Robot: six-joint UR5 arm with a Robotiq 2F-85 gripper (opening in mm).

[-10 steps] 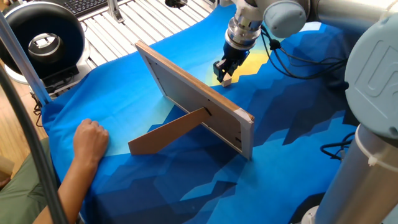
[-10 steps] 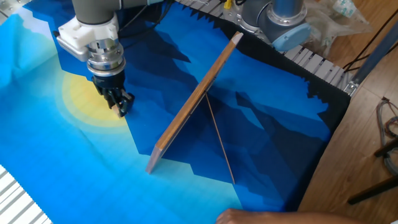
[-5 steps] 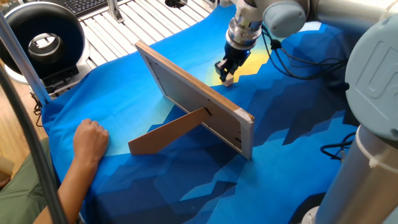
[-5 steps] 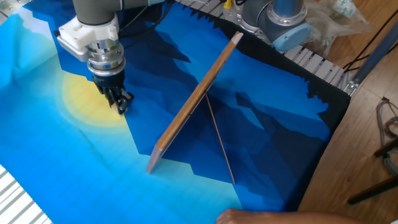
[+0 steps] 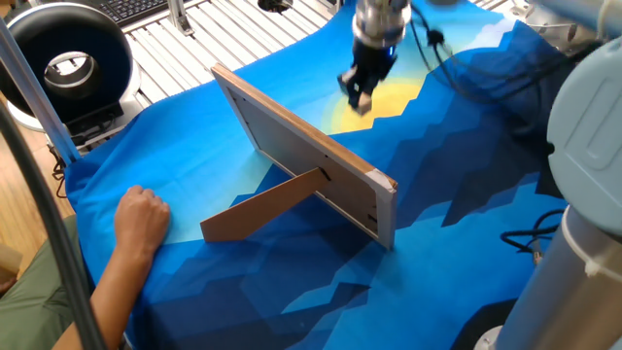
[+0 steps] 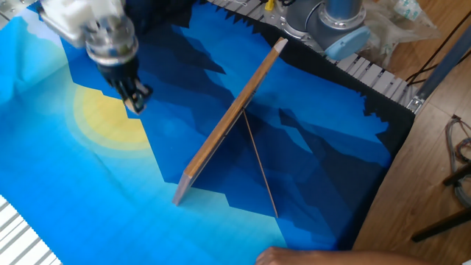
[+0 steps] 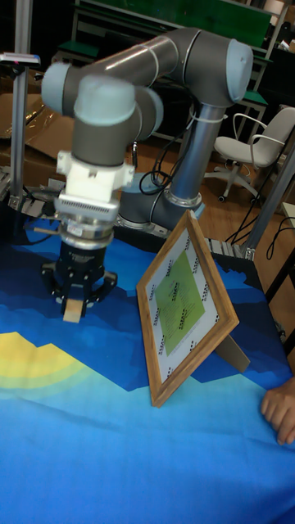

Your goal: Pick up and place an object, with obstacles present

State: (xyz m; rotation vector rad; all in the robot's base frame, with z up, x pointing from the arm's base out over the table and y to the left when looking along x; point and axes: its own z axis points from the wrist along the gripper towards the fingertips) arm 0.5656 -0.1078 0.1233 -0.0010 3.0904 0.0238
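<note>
Raised end effector (image 7: 75, 304), gripping cube (image 7: 73, 311)

Bright, even light, soft shadows; motion blur on the tool (image 5: 362, 94), perhaps mid-move.

A white office chair (image 7: 246, 143) stands on the wooden floor (image 6: 430, 177) behind the tabletop's blue patterned cloth (image 5: 292, 282).

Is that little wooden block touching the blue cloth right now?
Apart. In the tall fixed view the block hangs in the gripper, with the blue cloth showing under it.
</note>
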